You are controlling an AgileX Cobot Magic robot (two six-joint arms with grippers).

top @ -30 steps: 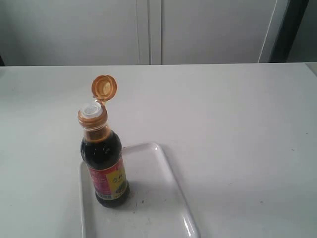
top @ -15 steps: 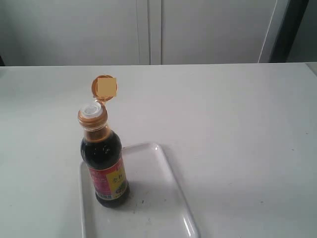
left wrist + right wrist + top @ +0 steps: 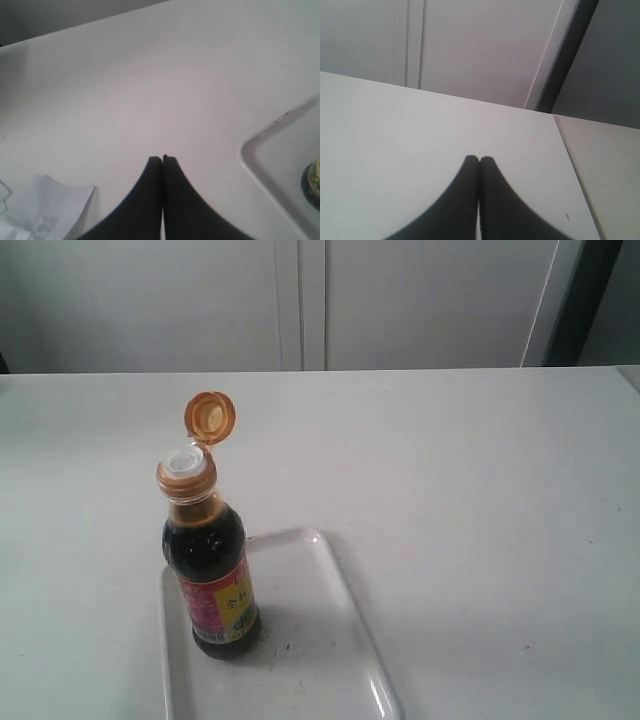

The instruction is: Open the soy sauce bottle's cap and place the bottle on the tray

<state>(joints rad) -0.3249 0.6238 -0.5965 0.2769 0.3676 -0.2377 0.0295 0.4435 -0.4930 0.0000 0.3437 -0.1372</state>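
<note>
White tray on white table; soy sauce bottle upright on tray's left part. Orange-brown cap flipped open, white spout exposed. Left gripper pressed together, empty, above table near tray corner. Right gripper likewise together, empty.

- The white table was matte, faintly speckled.
- The tray lay flat on it near the front edge.
- Crumpled clear plastic lay on it, apart from the tray.

Glossy white tray, clear bottle, plastic-looking cap, matt table.
</note>
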